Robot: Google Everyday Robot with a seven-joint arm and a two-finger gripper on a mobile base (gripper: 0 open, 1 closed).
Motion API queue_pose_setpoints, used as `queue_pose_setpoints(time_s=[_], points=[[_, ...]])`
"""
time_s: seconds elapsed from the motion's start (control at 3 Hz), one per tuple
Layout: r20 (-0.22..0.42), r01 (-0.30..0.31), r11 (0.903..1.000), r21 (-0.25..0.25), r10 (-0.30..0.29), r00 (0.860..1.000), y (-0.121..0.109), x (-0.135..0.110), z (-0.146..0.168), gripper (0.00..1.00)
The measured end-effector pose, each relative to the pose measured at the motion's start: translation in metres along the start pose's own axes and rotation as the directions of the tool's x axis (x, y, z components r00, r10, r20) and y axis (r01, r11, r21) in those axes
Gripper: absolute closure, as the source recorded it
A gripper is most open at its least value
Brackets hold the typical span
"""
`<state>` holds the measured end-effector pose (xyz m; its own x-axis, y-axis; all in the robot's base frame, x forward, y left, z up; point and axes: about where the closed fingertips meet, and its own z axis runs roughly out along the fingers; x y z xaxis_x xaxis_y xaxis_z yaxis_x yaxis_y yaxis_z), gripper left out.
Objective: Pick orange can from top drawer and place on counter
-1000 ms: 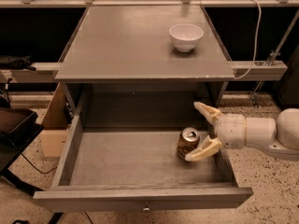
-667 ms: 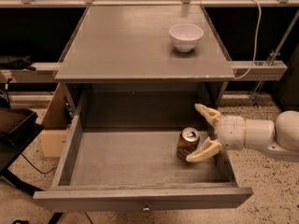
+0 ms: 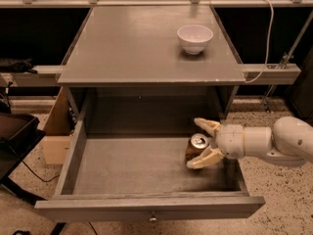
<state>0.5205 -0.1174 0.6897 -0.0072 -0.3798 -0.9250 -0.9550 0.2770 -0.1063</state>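
orange can (image 3: 198, 143) not lifted yet, upright in top drawer (image 3: 132, 168), right side
end effector (image 3: 193, 144) inside drawer, fingers (image 3: 208, 127) apart either side of can, not clamped; grasp, lift and placing on surface (image 3: 132, 43) left

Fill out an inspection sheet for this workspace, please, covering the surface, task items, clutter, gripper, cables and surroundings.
Surface: counter, grey and flat, with a bowl near its back right corner.
Job's things: orange can stands upright at the right side of the top drawer, which is pulled open; the can is not yet on the counter.
Clutter: white bowl on the counter.
Grippers: gripper reaches into the drawer from the right, fingers open on either side of the can.
Cables: white cable hangs at the right, beside the cabinet.
Surroundings: speckled floor; cardboard box left of the cabinet.
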Motion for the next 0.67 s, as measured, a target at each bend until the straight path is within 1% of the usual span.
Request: queue_pose_setpoints(time_s=[0.33,0.67], points=[[-0.05,-0.039,0.9992,-0.012,0.039,0.998,0.0014,0.0207,0.0099,0.38],[-0.056,-0.044,0.9989,-0.014,0.043,0.998,0.0015,0.0228,0.0109,0.61]])
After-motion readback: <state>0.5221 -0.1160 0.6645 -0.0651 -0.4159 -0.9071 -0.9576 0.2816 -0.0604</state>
